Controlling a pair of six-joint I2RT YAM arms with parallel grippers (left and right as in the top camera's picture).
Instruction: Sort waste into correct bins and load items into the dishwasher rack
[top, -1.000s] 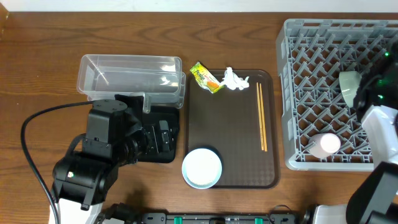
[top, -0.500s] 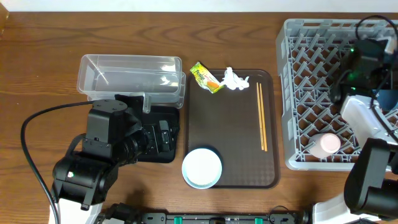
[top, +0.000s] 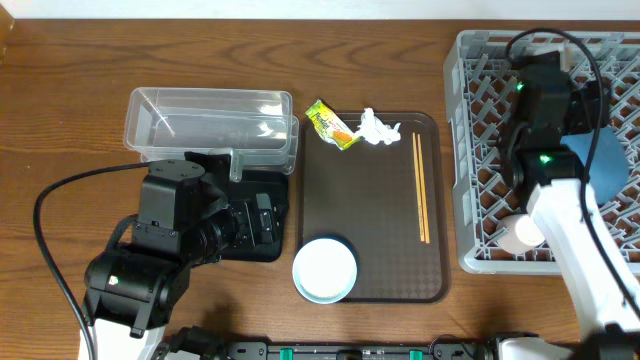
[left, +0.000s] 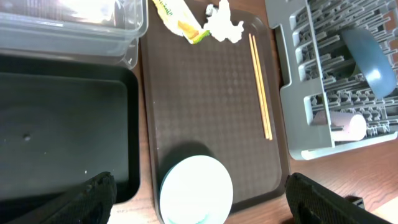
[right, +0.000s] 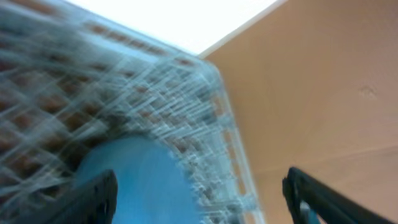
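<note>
My left gripper (left: 200, 202) is open above the black tray, its fingertips (left: 93, 199) wide apart and holding nothing. A pale round bowl (top: 325, 270) sits at the near end of the brown tray. A pair of chopsticks (top: 421, 190), a snack wrapper (top: 330, 124) and a crumpled tissue (top: 377, 128) lie on the tray. My right gripper (right: 199, 202) is open over the grey rack (top: 480, 150), beside the blue plate (top: 605, 165) standing in it. A pink cup (top: 520, 232) lies in the rack's near corner. The right wrist view is blurred.
The clear tub (top: 210, 125) stands at the back left, with the black tray (top: 262, 215) in front of it, partly under my left arm. The right arm (top: 545, 110) hides part of the rack. Bare wood table lies behind the rack.
My right gripper has opened and its arm has swung left and toward the back over the rack. The blue plate now shows standing in the rack. The left arm has not moved.
</note>
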